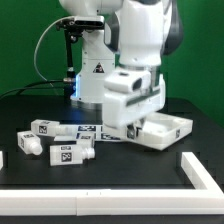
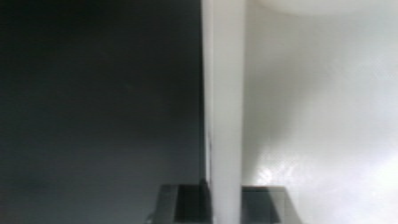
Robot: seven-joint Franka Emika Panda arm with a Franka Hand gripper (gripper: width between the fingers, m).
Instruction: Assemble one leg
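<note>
Four white legs with black-and-white tags lie on the black table at the exterior view's left: one (image 1: 42, 127) at the back, two (image 1: 28, 143) before it, one (image 1: 72, 152) nearest the front. None shows in the wrist view. My gripper (image 1: 141, 124) is low over the near rim of the large flat white panel (image 1: 172, 131) on the right. In the wrist view my gripper (image 2: 224, 203) straddles the panel's raised rim (image 2: 222, 100), one dark finger (image 2: 187, 203) on each side, both touching it. The panel's flat face (image 2: 320, 110) lies beside the rim.
The marker board (image 1: 88, 131) lies flat between the legs and the panel. A raised white border (image 1: 200, 172) runs along the front and right front of the table. Another white part (image 1: 2, 160) shows at the left edge. The robot base (image 1: 95, 80) stands behind.
</note>
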